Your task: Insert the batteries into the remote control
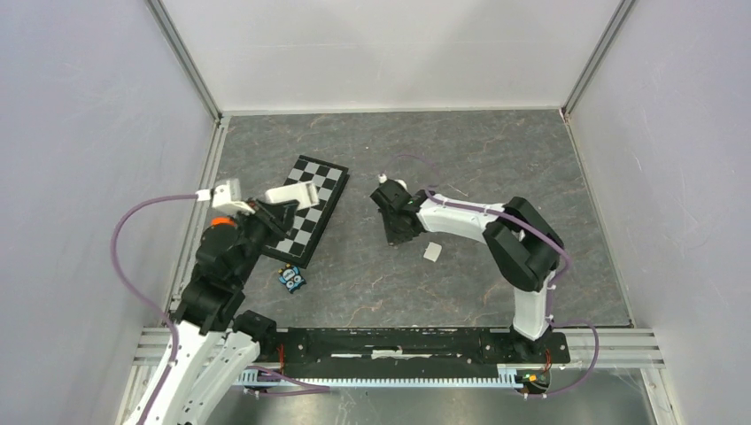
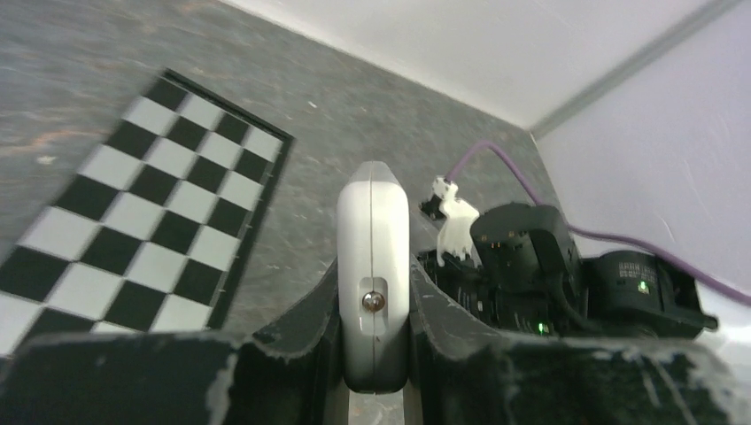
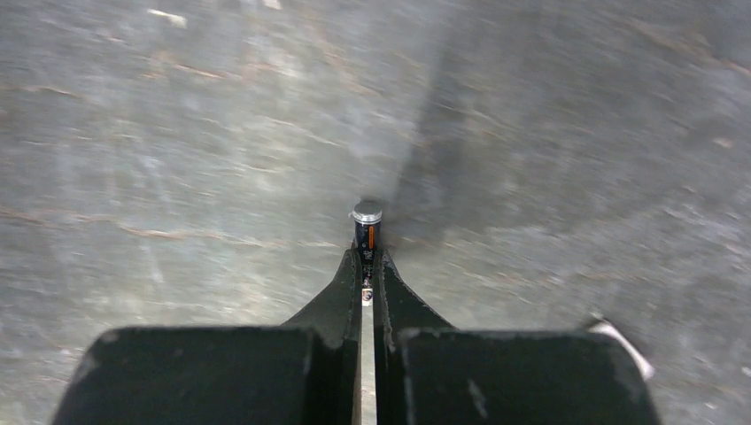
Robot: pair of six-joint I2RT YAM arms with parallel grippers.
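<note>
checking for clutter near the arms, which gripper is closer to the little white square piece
Right. The right gripper, pinching a battery, sits just beside the white square piece; the left gripper is far off by the chessboard, holding the remote control.

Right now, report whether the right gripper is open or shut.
Shut. The right gripper pinches a dark battery, silver cap poking out ahead; almost no gap shows between its jaws.

A: The arms [image 1: 460, 217]?
B: White links, black joints (orange ring [image 1: 221, 222] behind the left gripper [image 2: 374, 301]).
A: Cables?
B: A purple cable [image 1: 159, 200] behind it too. The right gripper [image 3: 367, 261]'s fingers [image 3: 332, 305] are plain black.
</note>
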